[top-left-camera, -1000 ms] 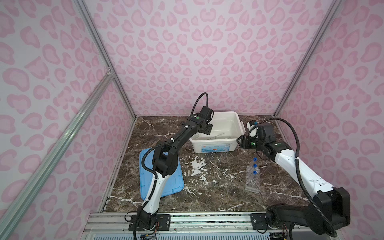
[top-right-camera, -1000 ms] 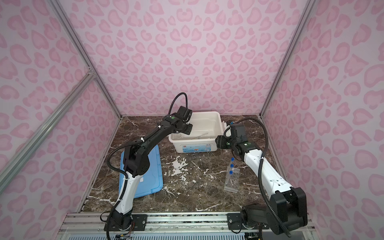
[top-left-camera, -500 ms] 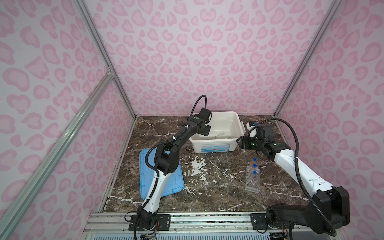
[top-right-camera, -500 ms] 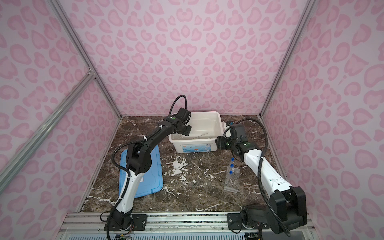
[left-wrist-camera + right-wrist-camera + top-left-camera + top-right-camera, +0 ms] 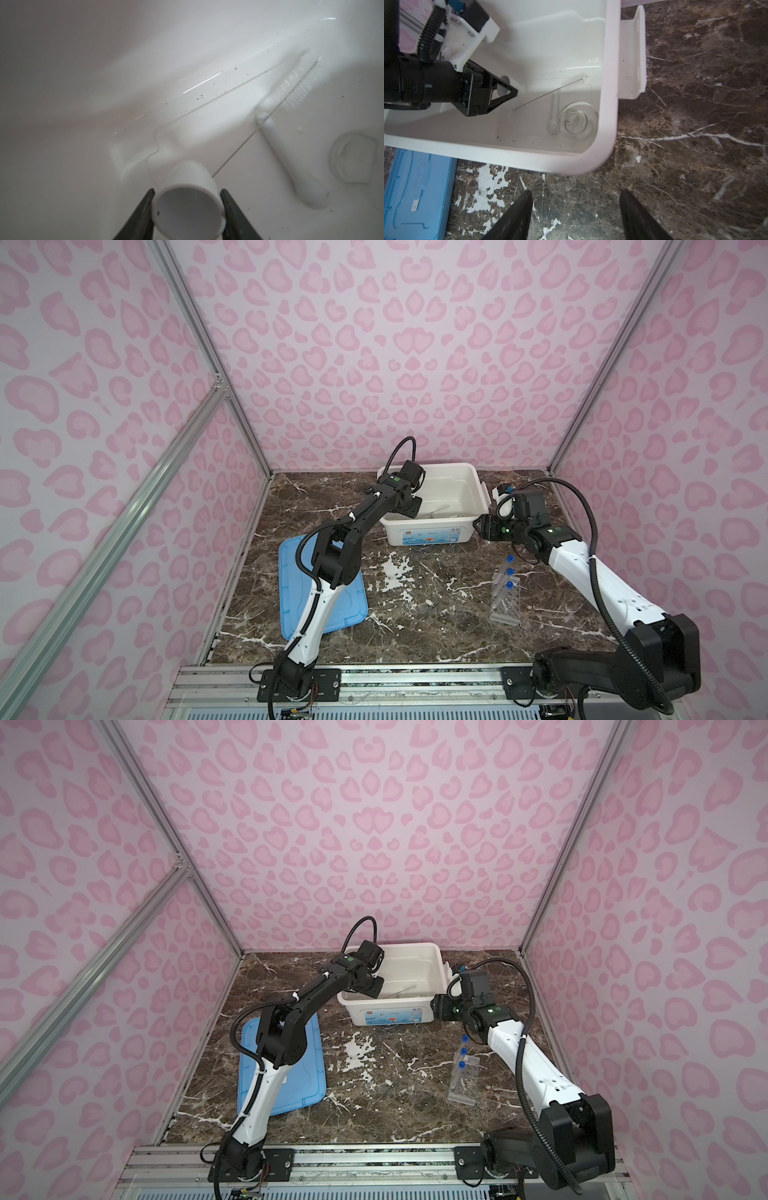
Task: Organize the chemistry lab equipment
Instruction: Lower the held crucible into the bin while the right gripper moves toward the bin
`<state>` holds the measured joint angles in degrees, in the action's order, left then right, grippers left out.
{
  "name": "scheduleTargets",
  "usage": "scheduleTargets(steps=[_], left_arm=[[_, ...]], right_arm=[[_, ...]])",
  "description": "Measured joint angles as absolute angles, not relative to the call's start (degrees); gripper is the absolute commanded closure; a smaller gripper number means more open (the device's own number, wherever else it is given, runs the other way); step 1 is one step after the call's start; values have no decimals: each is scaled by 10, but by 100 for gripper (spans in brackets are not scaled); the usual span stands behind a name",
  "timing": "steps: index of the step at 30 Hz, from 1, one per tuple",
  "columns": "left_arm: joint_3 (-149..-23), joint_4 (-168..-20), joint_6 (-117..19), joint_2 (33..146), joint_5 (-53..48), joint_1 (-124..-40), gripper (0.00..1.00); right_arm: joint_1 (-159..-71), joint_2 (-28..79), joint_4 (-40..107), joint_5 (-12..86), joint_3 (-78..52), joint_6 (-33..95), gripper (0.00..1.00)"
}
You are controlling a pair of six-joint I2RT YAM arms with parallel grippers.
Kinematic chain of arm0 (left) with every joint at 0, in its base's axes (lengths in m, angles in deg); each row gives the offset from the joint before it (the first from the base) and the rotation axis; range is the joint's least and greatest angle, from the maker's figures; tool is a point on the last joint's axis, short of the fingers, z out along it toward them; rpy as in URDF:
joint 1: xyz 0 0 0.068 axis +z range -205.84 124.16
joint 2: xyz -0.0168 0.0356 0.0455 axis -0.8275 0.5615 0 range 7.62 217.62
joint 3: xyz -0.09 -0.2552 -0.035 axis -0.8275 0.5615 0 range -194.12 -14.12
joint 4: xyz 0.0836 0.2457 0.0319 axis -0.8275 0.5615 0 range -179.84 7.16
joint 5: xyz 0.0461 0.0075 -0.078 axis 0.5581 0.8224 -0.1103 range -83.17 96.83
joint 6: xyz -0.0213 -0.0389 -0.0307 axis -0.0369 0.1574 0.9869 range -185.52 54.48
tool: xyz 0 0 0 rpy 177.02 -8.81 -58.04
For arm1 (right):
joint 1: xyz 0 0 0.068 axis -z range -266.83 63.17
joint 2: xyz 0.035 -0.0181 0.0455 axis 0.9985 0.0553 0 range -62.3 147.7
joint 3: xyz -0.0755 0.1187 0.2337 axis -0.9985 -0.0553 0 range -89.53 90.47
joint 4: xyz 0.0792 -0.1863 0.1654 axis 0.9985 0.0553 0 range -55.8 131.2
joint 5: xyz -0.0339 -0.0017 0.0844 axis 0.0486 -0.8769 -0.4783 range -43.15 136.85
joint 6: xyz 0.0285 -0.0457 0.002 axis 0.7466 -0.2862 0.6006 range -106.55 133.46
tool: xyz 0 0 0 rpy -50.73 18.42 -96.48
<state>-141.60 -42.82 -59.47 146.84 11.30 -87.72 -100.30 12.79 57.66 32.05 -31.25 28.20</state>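
My left pincer has moved lower and still grips the mortar [image 5: 187, 180] in the bin [image 5: 428, 526]. My right pincer [image 5: 575, 192] hangs open nearby.

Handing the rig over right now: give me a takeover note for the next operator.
Left gripper: inside the white bin, shut on the mortar bowl, tilted.
Right gripper: open, empty, over the table beside the bin.
In the bin: pestle, brush, glass flask.
On the table: tube rack holding three blue-capped test tubes; blue lid lying flat.
Done: tubes racked. Left: bowl, pestle, flask unsorted; lid off.
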Motion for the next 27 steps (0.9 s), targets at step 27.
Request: scheduleTargets(steps=[27], left_arm=[[-1416,-418,-599,1469,98,-877,17]], right_arm=[[-1010,101,578,319,-309,236,27]])
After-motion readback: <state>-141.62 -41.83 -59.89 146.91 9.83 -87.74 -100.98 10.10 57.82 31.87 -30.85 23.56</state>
